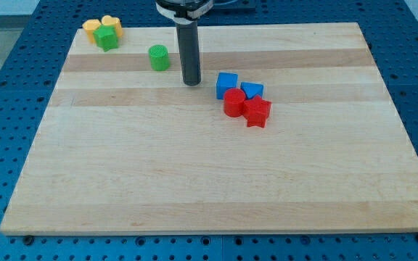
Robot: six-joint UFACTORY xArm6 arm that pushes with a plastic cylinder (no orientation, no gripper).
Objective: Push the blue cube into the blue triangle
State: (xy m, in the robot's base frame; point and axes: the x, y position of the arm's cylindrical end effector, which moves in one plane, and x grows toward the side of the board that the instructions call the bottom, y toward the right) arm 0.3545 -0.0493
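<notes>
My tip (191,83) rests bare on the wooden board (194,181), holding nothing, just to the view's left of the blue cube (227,85) with a small gap between them. The blue triangle (252,90) sits at the cube's right, about touching it. The red cylinder (234,103) and red star (257,112) crowd below the cube.
</notes>
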